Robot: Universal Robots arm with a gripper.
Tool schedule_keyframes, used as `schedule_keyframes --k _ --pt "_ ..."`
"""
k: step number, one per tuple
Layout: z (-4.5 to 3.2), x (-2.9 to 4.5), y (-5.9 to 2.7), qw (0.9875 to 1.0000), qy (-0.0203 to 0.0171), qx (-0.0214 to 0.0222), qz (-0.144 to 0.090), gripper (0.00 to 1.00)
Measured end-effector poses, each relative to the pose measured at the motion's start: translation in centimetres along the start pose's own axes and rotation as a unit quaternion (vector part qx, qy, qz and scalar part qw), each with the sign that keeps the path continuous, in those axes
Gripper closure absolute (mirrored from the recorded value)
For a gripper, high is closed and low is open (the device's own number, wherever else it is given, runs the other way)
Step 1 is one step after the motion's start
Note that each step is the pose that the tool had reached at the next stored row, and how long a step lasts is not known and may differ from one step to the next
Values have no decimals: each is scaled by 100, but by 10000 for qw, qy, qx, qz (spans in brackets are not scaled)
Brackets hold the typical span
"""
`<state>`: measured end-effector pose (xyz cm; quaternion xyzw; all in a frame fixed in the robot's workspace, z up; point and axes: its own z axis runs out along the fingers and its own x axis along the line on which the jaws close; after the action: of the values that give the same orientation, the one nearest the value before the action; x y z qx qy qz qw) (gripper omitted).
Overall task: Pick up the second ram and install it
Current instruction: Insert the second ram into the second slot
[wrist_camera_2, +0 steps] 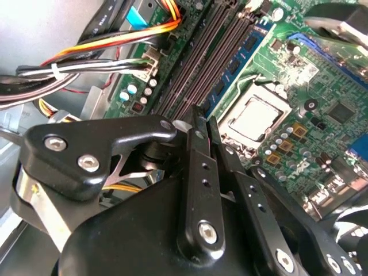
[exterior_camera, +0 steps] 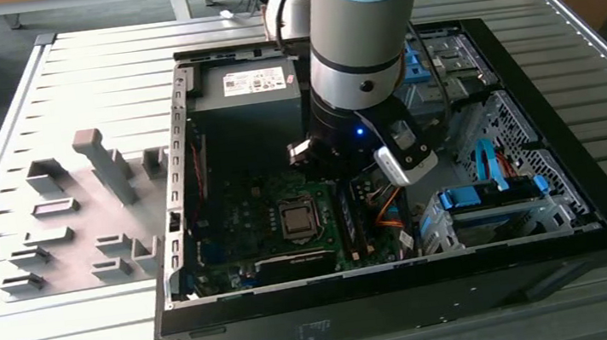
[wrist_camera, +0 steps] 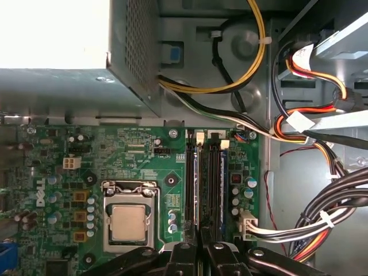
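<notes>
Install step, seemingly near its end: pincer (wrist_camera_2: 202, 123) nearly closed, gripping nothing visible, poised over memory slots (wrist_camera: 204, 184). Second ram (wrist_camera: 222, 181) apparently seated in a slot beside the processor (wrist_camera: 127, 223). Next: probably checking seating.

Arm (exterior_camera: 361, 22) hangs near vertical from above, grey and light-blue segments, wrist lowest. A blue light glows on the black wrist section (exterior_camera: 359, 132). A white-and-grey camera module (exterior_camera: 403, 155) is mounted on the wrist's side toward the exterior view's right. Claw (wrist_camera_2: 202, 123) points straight down; its two black fingers (wrist_camera_2: 198, 172) stand pressed close together, nearly parallel, in both wrist views.
</notes>
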<state>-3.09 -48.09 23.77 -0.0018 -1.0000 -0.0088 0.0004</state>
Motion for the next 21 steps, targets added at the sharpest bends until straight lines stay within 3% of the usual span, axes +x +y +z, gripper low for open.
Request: schedule_keyframes --k 7,21 --pt "112 -18 -2 10000 9 -1 1 86" --pt "139 -22 -7 10000 9 -1 7 86"
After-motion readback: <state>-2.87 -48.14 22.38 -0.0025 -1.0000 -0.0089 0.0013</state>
